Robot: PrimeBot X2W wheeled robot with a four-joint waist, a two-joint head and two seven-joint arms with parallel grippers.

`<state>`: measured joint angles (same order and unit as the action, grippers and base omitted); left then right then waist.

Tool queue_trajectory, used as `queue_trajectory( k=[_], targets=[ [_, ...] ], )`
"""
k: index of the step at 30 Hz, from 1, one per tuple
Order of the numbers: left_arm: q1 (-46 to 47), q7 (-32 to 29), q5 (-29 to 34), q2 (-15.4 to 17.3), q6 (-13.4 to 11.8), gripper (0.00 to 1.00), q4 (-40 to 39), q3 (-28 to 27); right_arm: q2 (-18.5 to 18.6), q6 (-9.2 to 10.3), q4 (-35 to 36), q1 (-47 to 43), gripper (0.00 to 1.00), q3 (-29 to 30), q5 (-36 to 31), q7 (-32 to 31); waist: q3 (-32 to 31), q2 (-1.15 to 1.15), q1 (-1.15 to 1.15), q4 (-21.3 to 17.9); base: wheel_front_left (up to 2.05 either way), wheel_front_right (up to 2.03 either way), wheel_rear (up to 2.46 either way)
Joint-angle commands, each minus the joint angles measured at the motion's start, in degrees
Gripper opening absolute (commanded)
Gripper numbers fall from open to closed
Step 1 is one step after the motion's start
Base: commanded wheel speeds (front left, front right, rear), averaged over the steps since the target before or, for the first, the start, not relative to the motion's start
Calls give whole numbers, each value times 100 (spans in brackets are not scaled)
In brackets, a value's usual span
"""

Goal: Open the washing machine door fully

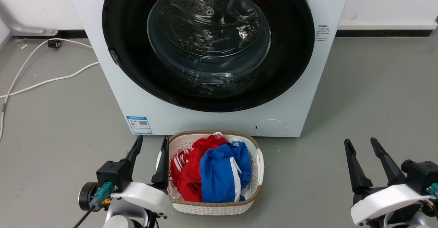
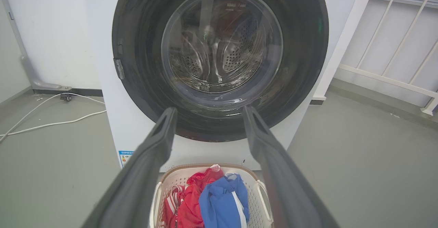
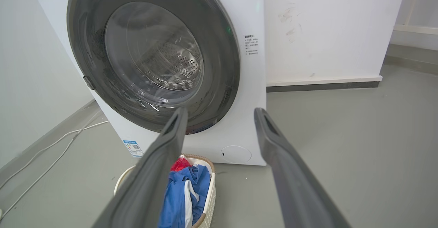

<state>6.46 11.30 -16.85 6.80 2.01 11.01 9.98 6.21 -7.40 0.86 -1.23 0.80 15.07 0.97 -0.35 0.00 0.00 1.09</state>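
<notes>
The white washing machine [image 1: 301, 94] stands straight ahead on the floor. Its round glossy black door [image 1: 294, 50] with the clear glass bowl lies flat against the front, shut, with a small latch tab at its left edge [image 1: 114, 56]. The same door [image 2: 308, 50] fills the top of the left wrist view and appears at an angle as the door [image 3: 222, 57] in the right wrist view. My left gripper [image 1: 152, 142] is open at the lower left, well short of the machine. My right gripper [image 1: 361, 143] is open at the lower right, holding nothing.
A white laundry basket [image 1: 257, 166] with red and blue clothes sits on the floor directly before the machine, touching distance from my left gripper's inner finger. White cables [image 1: 51, 81] trail across the grey floor at left. A white railing [image 2: 393, 81] stands right of the machine.
</notes>
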Motion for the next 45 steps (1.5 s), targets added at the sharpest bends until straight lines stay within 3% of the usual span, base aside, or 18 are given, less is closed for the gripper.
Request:
queue_trajectory(
  k=[1, 33, 45],
  targets=[
    [95, 51, 96, 20, 8, 100, -1, 25, -16, -12, 71, -5, 100, 1, -119, 12, 1, 0, 0, 3, 0, 0, 0],
    [103, 400, 1001, -207, 251, 100, 365, -122, -261, -9, 104, -68, 100, 128, -1034, 190, -23, 0, 0, 45, 0, 0, 0],
    [118, 392, 871, -275, 320, 100, 507, -246, -298, -9, -46, -34, 100, 164, -825, 213, -22, 0, 0, 32, 0, 0, 0]
  ],
)
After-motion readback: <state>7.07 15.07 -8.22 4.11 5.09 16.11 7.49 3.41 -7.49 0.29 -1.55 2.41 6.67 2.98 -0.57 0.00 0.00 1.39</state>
